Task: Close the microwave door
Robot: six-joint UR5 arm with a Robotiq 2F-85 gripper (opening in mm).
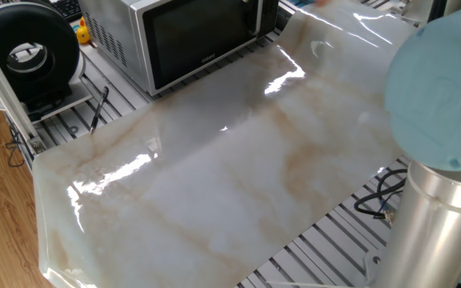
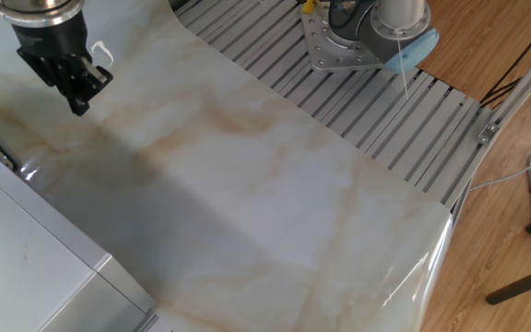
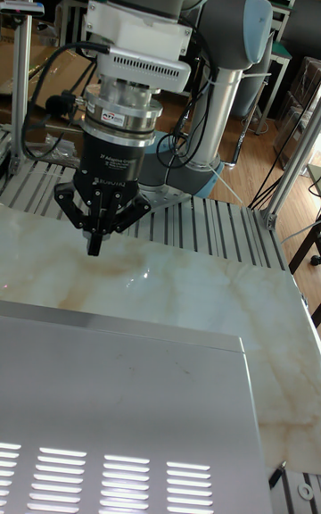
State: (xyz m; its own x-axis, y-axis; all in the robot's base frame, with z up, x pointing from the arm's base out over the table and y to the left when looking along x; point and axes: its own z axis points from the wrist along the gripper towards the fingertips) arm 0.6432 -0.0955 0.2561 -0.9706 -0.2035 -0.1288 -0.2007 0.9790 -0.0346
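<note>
The silver-grey microwave (image 1: 109, 30) stands at the back of the marble-patterned table top; its top panel also shows in the other fixed view (image 2: 26, 267) and in the tall view (image 3: 116, 416). The microwave door (image 1: 194, 34), dark glossy glass in a silver frame, lies flush against the oven's front. My gripper (image 2: 80, 104) hangs over the marble a short way in front of the microwave, touching nothing. Its fingers (image 3: 93, 244) are pressed together, shut on nothing.
A round black fan-like device (image 1: 26, 50) sits left of the microwave, with a small yellow item (image 1: 81, 33) between them. The arm's pale blue joint (image 1: 442, 88) fills the right foreground. Cables (image 1: 374, 200) lie by the slotted table edge near the arm's base plate (image 2: 339, 46).
</note>
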